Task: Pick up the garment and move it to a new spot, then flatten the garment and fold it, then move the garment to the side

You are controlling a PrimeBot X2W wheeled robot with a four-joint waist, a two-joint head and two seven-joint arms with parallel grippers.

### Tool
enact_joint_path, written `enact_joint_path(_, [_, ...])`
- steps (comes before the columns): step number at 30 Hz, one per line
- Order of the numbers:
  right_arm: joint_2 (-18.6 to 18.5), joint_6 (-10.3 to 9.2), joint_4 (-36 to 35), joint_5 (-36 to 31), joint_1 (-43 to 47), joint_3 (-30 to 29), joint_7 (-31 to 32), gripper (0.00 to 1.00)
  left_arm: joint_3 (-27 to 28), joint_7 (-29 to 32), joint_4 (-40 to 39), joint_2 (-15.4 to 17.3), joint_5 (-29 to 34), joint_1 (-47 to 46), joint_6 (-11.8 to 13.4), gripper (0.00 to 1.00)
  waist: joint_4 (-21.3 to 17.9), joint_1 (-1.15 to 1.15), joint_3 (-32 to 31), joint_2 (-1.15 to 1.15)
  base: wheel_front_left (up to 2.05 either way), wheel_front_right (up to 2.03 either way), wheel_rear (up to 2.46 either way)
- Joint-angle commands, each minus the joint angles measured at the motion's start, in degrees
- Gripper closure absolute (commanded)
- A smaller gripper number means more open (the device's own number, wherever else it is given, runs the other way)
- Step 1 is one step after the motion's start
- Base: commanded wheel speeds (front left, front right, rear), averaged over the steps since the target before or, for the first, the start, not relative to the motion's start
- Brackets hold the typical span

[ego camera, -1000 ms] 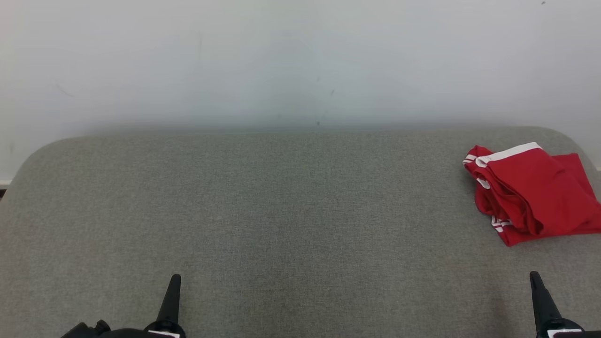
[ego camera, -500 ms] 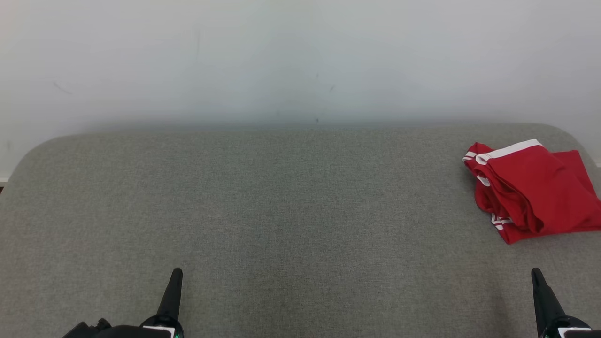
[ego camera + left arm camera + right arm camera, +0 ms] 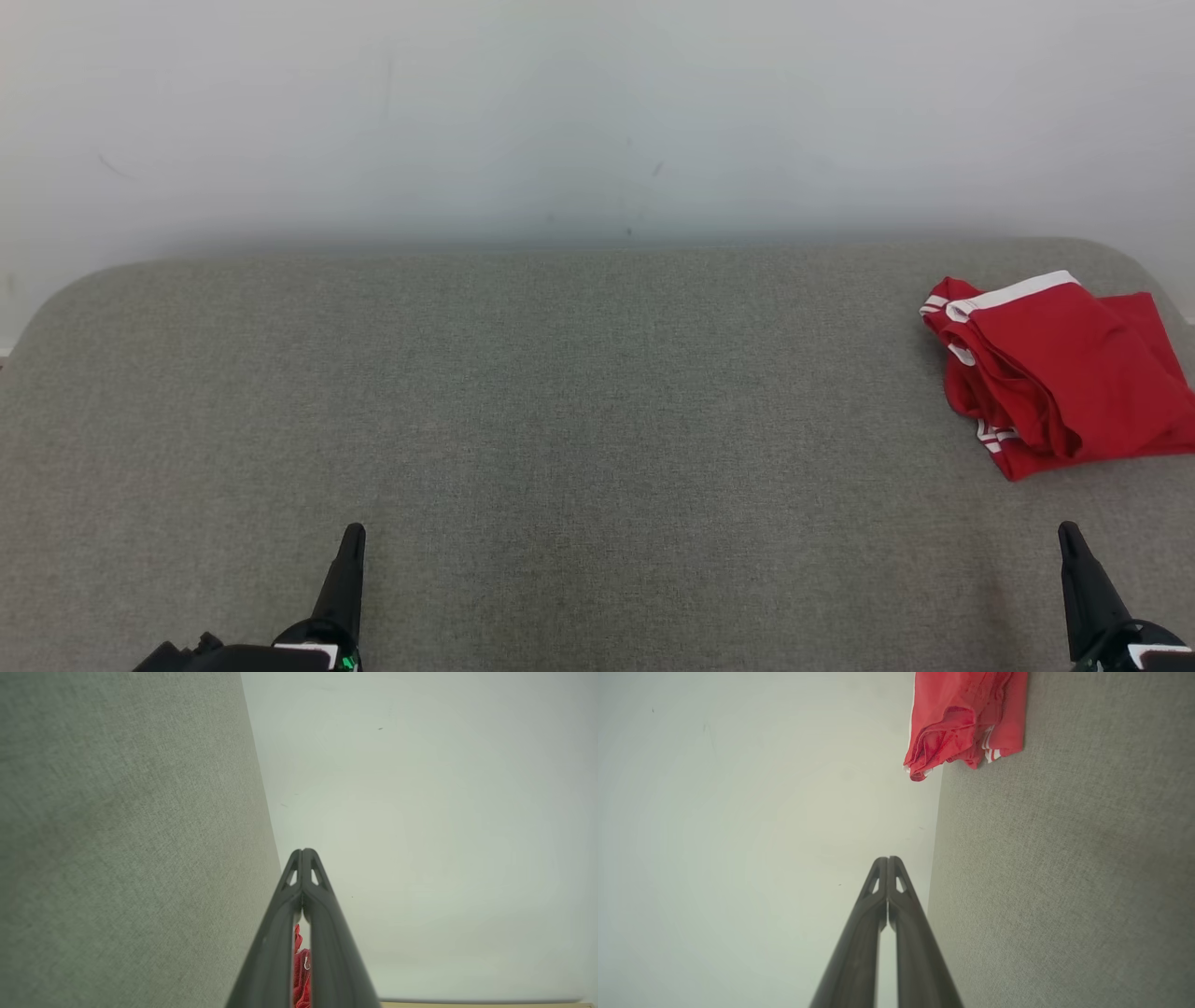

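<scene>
Left gripper (image 3: 352, 536) and right gripper (image 3: 1067, 532) pinched closed, empty
Red garment (image 3: 1046, 373) lies beyond right gripper, grey surface (image 3: 560, 392) between them

The grey, fabric-covered tabletop (image 3: 560, 392) has rounded far corners. A red garment (image 3: 1046, 373) with white trim lies on it in a loosely folded heap near the far right corner.

You are facing a plain indoor workspace that looks more like a test room than a lived-in home, though you cannot tell for sure. A grey woven-fabric surface (image 3: 597, 401) with rounded corners spans 9 to 3 o'clock. Behind it stands a pale painted wall (image 3: 280, 112) with small dark marks (image 3: 658, 169) at 12 o'clock.
</scene>
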Motion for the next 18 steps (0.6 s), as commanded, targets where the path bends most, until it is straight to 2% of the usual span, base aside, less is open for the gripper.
enact_joint_path(1, [-0.25,0.06,-0.38,1.48,-0.18,-0.26,0.42,1.0,0.43,0.4,0.04,-0.41,-1.07,-0.98,-0.42,1.0,-0.02,0.0,0.07,0.0,0.0,0.0,0.0])
enact_joint_path(18, [-0.24,0.06,-0.47,3.01,-0.26,-0.43,1.02,1.0,0.65,0.58,0.11,-0.68,-2.57,-1.04,-0.85,1.0,-0.07,0.0,0.28,0.0,0.0,0.0,0.0])
